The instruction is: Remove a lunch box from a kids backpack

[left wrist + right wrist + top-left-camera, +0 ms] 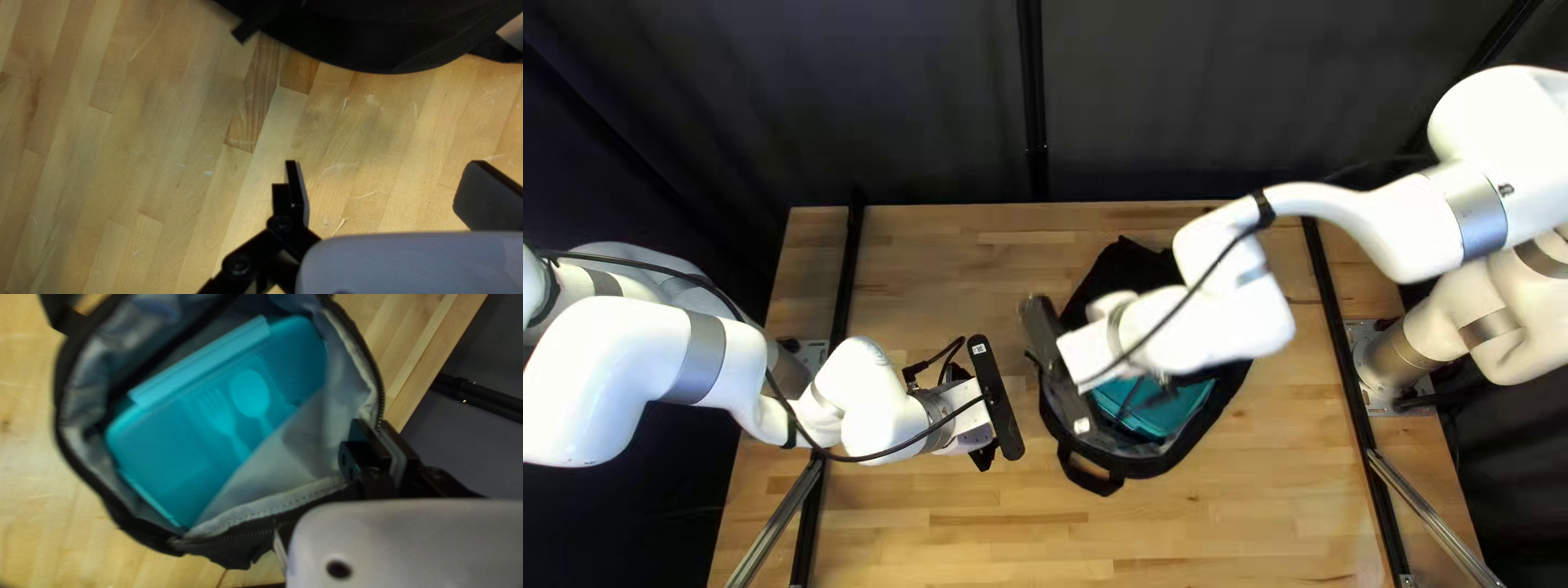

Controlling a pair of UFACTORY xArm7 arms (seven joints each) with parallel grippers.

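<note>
So rn my right gripper (376, 430) pinches the backpack (133, 528) open, left gripper (387, 174) wide; next, left prob reaches in for lunch box (169, 452).

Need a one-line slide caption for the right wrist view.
Teal lunch box with fork and spoon shapes, inside the open black backpack, its rim pinched by my right gripper.

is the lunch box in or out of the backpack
In: the teal lunch box sits inside the open backpack, pale lining overlapping part of it.
</note>
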